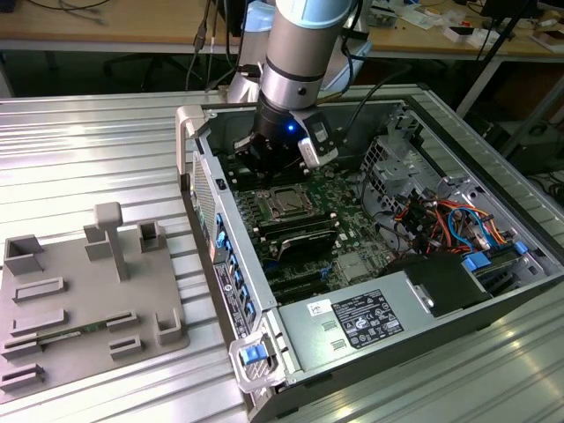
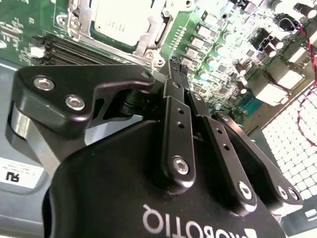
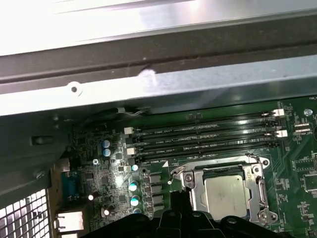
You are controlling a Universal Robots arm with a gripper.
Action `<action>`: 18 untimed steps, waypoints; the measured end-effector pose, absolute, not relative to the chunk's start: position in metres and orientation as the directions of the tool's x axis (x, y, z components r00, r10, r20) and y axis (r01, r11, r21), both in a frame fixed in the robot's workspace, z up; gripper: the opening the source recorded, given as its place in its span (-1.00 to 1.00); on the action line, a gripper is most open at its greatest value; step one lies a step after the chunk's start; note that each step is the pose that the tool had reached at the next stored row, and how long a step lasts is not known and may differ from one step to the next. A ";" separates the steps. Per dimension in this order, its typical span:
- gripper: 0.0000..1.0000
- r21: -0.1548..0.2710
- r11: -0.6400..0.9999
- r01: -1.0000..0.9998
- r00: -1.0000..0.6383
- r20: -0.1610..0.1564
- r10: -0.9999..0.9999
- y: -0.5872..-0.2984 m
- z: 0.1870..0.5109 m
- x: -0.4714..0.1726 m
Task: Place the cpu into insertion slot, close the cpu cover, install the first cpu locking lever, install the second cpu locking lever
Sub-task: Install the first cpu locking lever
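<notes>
— Surface (image 1: 88, 150) first: what is it like?
— Shiny metal with long ridges. A grey holder tray (image 1: 79, 300) lies on it, beside the open computer case (image 1: 220, 256). Wooden desks (image 1: 106, 31) with cables stand behind.
— And the tool (image 2: 174, 69)?
— Pinched narrow, holding nothing, low over the green board (image 3: 114, 173).
— The cpu (image 3: 225, 196)?
— Sitting in the insertion slot (image 3: 220, 172), with the cpu cover (image 3: 256, 193) lying flat around it.

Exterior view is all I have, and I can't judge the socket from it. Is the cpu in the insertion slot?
Observer: Yes. In the first wrist view the cpu lies flat in the insertion slot, silver face up.
Operator: Cover up or down?
Observer: Down. The cpu cover lies flat over the socket, its frame around the chip and the chip showing through the cut-out.
</notes>
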State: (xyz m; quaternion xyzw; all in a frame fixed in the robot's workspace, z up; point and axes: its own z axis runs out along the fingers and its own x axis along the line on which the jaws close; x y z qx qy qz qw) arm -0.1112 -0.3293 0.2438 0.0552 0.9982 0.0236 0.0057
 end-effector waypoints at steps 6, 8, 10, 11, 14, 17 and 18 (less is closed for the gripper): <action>-0.79 0.048 0.995 0.083 -0.996 -0.009 0.084 -0.329 0.244 -0.120; -0.79 0.048 0.996 0.069 -0.998 -0.009 0.070 -0.329 0.244 -0.124; -0.79 0.048 0.997 0.062 -0.998 -0.009 0.063 -0.329 0.244 -0.128; -0.79 0.048 0.997 0.059 -0.998 -0.009 0.060 -0.329 0.244 -0.130; -0.79 0.048 0.997 0.052 -0.999 -0.009 0.053 -0.328 0.244 -0.131; -0.79 0.048 0.998 0.033 -0.999 -0.009 0.033 -0.325 0.244 -0.131; -0.79 0.048 0.998 0.030 -0.999 -0.009 0.030 -0.322 0.243 -0.131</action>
